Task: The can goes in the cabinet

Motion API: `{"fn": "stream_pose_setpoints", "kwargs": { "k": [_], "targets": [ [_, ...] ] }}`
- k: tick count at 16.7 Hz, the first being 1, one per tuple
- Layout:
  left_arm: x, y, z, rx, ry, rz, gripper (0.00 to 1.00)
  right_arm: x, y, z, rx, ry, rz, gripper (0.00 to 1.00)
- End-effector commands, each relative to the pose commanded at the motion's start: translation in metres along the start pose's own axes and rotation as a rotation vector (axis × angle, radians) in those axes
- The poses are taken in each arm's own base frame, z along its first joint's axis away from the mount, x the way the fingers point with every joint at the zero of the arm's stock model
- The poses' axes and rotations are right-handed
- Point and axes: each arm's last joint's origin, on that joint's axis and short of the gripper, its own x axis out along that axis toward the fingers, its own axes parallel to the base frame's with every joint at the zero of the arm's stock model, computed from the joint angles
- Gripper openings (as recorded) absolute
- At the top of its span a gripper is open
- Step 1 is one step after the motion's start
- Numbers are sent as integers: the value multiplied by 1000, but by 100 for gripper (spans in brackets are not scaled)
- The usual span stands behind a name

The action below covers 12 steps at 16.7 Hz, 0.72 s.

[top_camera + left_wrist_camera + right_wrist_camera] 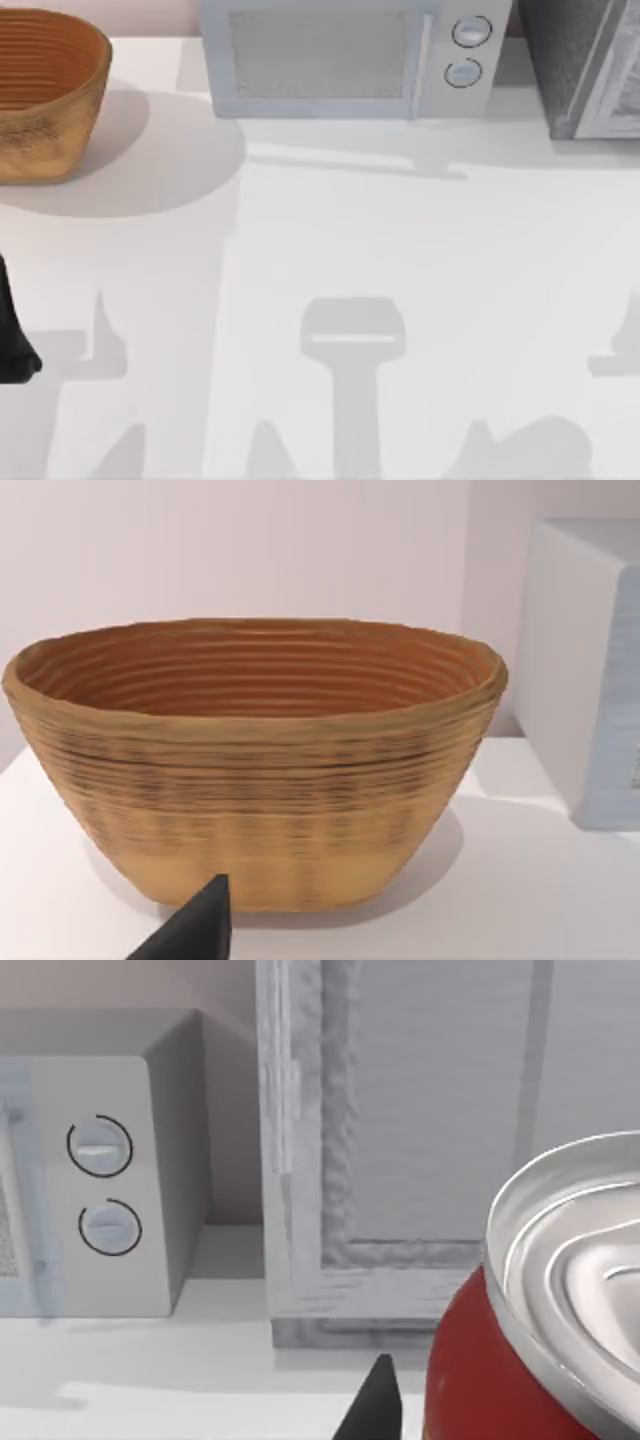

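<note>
At the table's far right corner stands the cabinet, a dark grey boxy unit with a paler speckled panel edged in white, cut off by the top view's border. Just beside it along the far edge sits a pale blue-grey microwave with two round knobs, and a woven basket occupies the far left corner. The can, red with a silver lid, sits very close to the right wrist camera, its top tilted toward the lens, with the cabinet's white-framed panel facing it a little way off; the microwave stands to that panel's side. A dark fingertip of the right gripper shows just beside the can, so the can seems to be gripped, though the contact itself is out of sight. The left arm is at the table's left edge, its wrist camera facing the basket, with one dark fingertip showing in front; how wide its fingers stand I cannot tell.
</note>
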Motion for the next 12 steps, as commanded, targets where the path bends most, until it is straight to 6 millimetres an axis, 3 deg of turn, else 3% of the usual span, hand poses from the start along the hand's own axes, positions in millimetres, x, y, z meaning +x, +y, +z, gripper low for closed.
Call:
{"fn": "stream_pose_setpoints", "kwargs": {
  "k": [8, 12],
  "targets": [
    [0, 0, 0, 0, 0, 0, 100, -1, 0, -2, 2, 4, -2, 0],
    [0, 0, 0, 0, 0, 0, 100, 0, 1, 35, 2, 22, -11, 0]
  ]
}}
